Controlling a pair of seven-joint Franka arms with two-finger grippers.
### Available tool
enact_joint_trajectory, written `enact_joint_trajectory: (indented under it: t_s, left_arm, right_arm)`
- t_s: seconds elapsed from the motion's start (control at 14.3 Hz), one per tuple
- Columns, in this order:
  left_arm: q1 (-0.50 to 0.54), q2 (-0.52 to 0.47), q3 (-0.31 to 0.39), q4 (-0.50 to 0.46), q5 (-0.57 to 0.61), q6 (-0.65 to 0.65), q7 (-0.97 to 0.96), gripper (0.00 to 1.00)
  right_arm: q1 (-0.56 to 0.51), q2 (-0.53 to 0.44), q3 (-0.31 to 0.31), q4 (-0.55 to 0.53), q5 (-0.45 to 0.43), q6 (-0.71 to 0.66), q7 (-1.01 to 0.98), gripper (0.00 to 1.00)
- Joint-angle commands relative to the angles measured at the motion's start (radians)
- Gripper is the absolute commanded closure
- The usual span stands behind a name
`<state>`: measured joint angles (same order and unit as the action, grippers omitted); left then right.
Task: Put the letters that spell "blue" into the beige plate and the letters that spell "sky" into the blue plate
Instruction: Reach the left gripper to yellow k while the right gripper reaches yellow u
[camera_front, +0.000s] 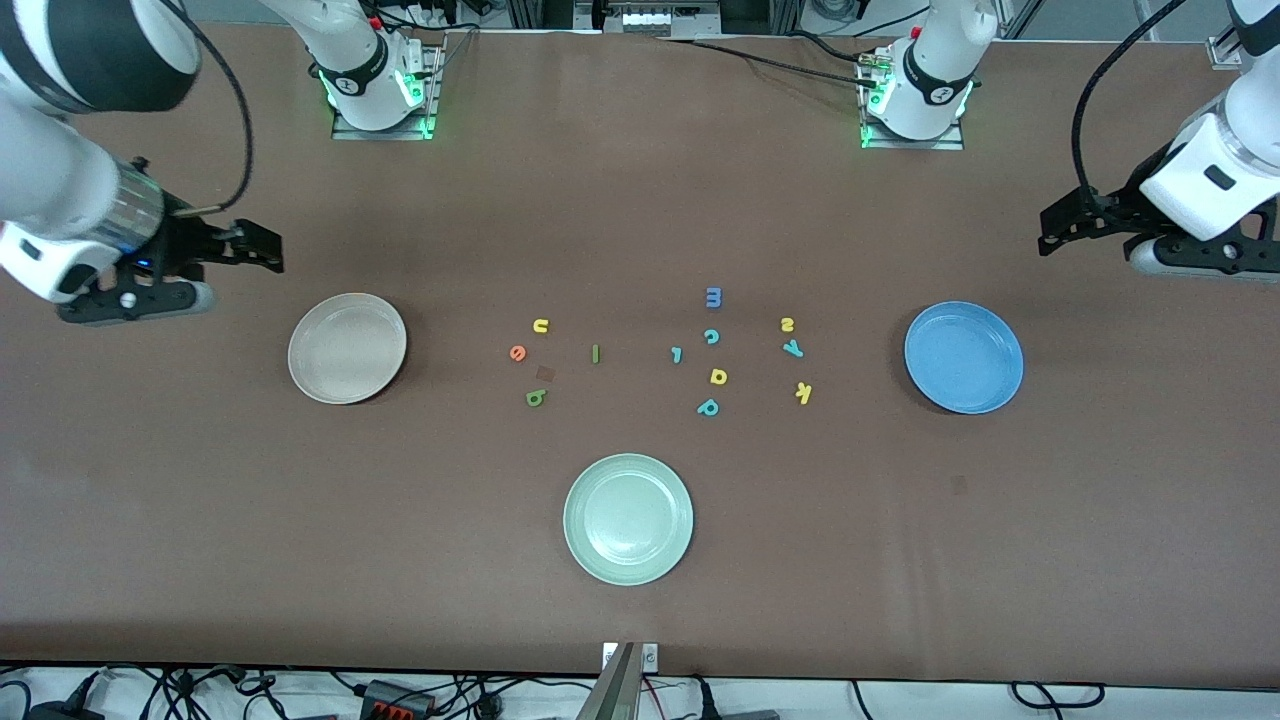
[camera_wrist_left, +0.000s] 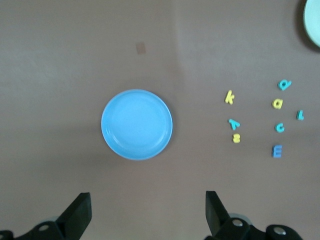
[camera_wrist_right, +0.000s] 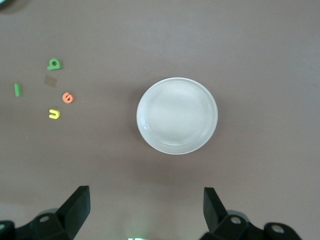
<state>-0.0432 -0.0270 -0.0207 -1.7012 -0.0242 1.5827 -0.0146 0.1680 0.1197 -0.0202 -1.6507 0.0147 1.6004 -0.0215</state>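
Three round plates sit on a brown table (camera_front: 200, 520), all holding nothing: a beige plate (camera_front: 347, 348) toward the right arm's end, a blue plate (camera_front: 963, 357) toward the left arm's end, and a pale green plate (camera_front: 628, 518) nearest the front camera. Between the beige and blue plates lie small foam letters. Green b (camera_front: 536, 398), green l (camera_front: 595, 353), yellow u (camera_front: 541, 325) and orange e (camera_front: 517, 353) cluster nearer the beige plate. Yellow s (camera_front: 787, 324), teal y (camera_front: 793, 348) and yellow k (camera_front: 803, 392) lie nearer the blue one. The right gripper (camera_front: 262, 247) hangs above the table near the beige plate, jaws wide and holding nothing; the left gripper (camera_front: 1058, 228) likewise near the blue plate.
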Motion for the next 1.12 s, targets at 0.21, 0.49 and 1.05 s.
enact_joint_trajectory:
  t_s: [0.21,0.49,1.05]
  left_arm:
    - [-0.119,0.204,-0.001,0.028,-0.003,-0.09,-0.008,0.0]
    - [-0.191,0.35,-0.002,0.018,0.0,0.149,-0.157,0.0]
    - [-0.3,0.576,-0.007,-0.04,0.013,0.595,-0.398,0.0]
  right_arm:
    - [0.113,0.109,-0.006,-0.006,0.011,0.073,0.003,0.0]
    - [0.186,0.176,-0.006,-0.061,0.05,0.196,0.107,0.0]
    - [0.375,0.264,-0.004,-0.273,0.112,0.507,0.501,0.0]
